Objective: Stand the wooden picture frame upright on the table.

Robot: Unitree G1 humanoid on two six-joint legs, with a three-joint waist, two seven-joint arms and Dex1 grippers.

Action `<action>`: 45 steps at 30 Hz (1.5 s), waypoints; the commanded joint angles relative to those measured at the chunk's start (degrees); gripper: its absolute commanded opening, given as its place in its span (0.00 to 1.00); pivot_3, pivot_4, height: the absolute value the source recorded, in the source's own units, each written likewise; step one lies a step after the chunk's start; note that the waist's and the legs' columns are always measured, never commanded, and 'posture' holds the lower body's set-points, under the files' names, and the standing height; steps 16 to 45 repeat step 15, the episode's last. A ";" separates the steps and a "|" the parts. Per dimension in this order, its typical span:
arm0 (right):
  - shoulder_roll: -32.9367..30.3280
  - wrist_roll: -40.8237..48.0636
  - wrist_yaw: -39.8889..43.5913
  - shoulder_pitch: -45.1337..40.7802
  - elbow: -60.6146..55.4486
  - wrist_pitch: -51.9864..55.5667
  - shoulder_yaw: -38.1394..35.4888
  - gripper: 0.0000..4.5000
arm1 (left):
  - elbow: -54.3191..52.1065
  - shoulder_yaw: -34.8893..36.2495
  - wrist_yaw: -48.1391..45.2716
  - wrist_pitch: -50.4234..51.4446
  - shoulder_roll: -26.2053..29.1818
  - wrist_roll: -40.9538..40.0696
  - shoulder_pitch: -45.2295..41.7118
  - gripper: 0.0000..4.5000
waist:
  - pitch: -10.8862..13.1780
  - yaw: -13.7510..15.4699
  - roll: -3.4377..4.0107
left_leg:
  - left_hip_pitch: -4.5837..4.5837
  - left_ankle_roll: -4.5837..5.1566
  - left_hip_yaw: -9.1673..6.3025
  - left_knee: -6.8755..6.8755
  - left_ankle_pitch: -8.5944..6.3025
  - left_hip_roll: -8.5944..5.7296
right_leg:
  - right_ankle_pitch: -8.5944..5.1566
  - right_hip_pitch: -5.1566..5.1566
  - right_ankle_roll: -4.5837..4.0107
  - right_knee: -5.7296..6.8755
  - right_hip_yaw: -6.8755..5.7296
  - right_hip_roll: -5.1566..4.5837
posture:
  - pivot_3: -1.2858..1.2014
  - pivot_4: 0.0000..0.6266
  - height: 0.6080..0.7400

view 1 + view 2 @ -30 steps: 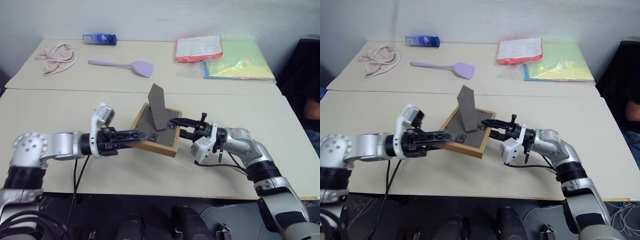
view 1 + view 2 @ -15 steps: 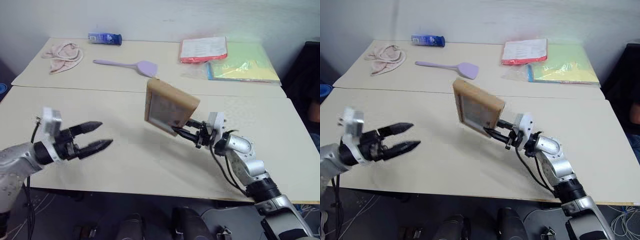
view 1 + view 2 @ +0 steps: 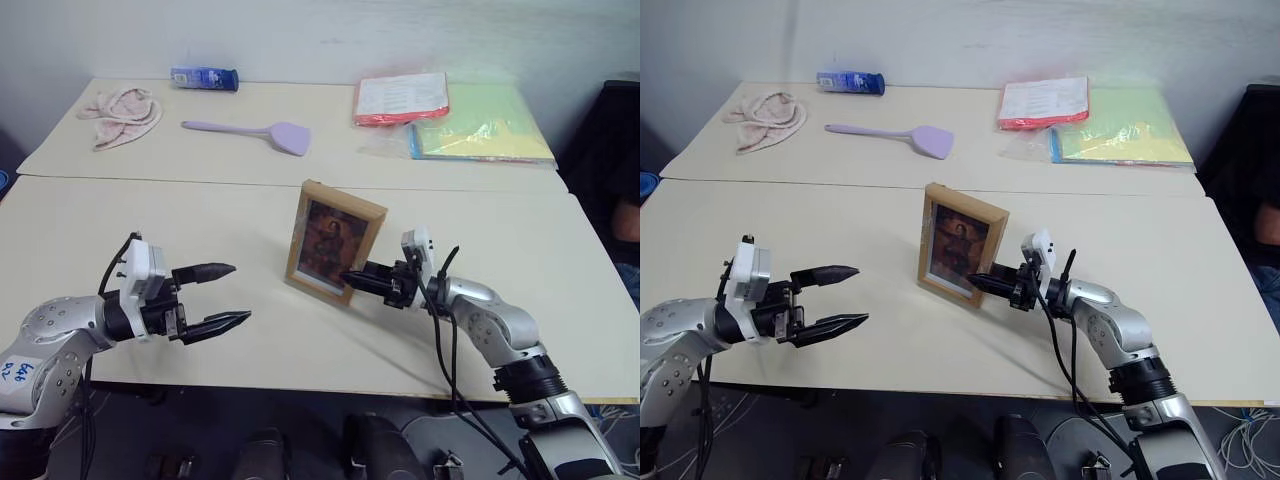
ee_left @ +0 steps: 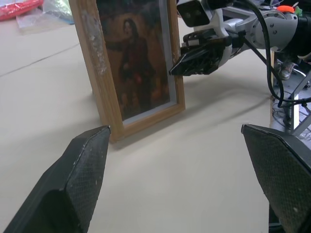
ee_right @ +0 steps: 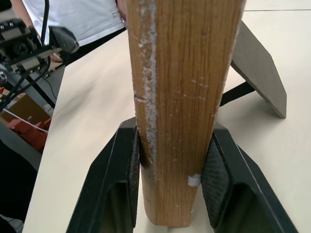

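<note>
Black fingers of the left gripper (image 3: 222,297) sit spread and empty at lower left. At centre, one wooden picture frame (image 3: 334,240) stands upright on the table (image 3: 130,225), the right gripper (image 3: 352,279) pinching its lower right edge. To finish well, I'd check that the fold-out stand (image 5: 256,68) bears on the tabletop, then part the fingers slowly. Along the top: one spatula (image 3: 246,130), one cloth (image 3: 122,112), one blue packet (image 3: 203,77), two flat packets.
</note>
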 commanded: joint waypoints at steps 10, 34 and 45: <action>-9.73 -8.74 10.22 11.00 -11.66 -15.10 -9.71 0.99 | 7.53 3.99 -3.02 -15.43 -0.02 13.44 10.45 1.00 | 0.01 0.39 0.02 | -0.19 0.12 0.00 -0.07 -0.09 -0.01 | 0.02 -0.08 0.03 -0.11 -0.06 0.00 | 0.52 0.24 1.00; -15.61 -19.46 17.05 17.65 -0.58 -43.55 -14.50 0.99 | 11.53 7.82 -2.43 -22.14 -0.70 16.55 15.00 1.00 | 0.02 0.48 0.02 | -0.10 0.21 0.04 -0.05 -0.14 -0.05 | 0.04 0.07 0.07 -0.39 -0.06 -0.02 | 0.52 0.24 1.00; -15.61 -19.46 17.05 17.65 -0.58 -43.55 -14.50 0.99 | 11.53 7.82 -2.43 -22.14 -0.70 16.55 15.00 1.00 | 0.02 0.48 0.02 | -0.10 0.21 0.04 -0.05 -0.14 -0.05 | 0.04 0.07 0.07 -0.39 -0.06 -0.02 | 0.52 0.24 1.00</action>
